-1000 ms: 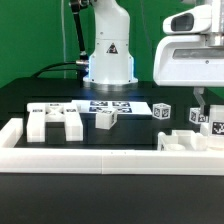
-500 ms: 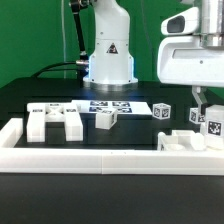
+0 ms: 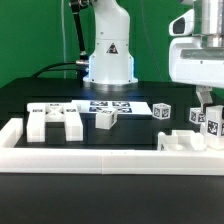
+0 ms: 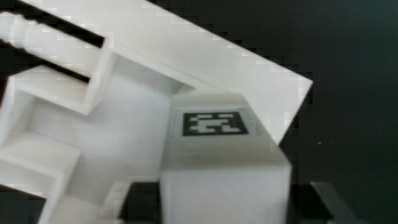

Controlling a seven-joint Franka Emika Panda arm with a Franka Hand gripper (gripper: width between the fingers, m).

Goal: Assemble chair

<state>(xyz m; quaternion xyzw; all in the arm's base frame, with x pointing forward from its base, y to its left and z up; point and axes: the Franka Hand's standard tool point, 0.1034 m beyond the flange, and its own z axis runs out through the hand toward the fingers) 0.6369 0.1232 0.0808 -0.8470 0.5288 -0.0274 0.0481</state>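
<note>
Chair parts (image 3: pixel 60 128), loose and white, spread over the black desk (image 3: pixel 135 130) inside the low white border frame (image 3: pixel 100 157). Toward the exterior view's left, large blocky part (image 3: pixel 52 120), just behind the frame's front rail. Near the middle, small tagged part (image 3: pixel 107 118), just in front of the flat marker board (image 3: pixel 138 106); farther toward the exterior view's right, tagged cube (image 3: pixel 162 112), apart from both. At the exterior view's right edge, tagged block (image 3: pixel 199 118) directly under the tool (image 3: pixel 205 102), with a low part (image 3: pixel 183 141) just left of it, near the frame. White hand body (image 3: pixel 195 55) above the tool, cut off by the picture's edge. Robot base (image 3: pixel 107 55) upright behind the marker board. In the wrist view, tagged block from above, square black-and-white tag facing the camera, a flat slab (image 4: pixel 231 60) and a ridged peg (image 4: pixel 36 40) beyond it. Dark fingers (image 4: pixel 317 203) of the tool close on either side of the block, white plastic filling the gap between them; jaws narrowly apart, actual grip on the block not determinable from either view
</note>
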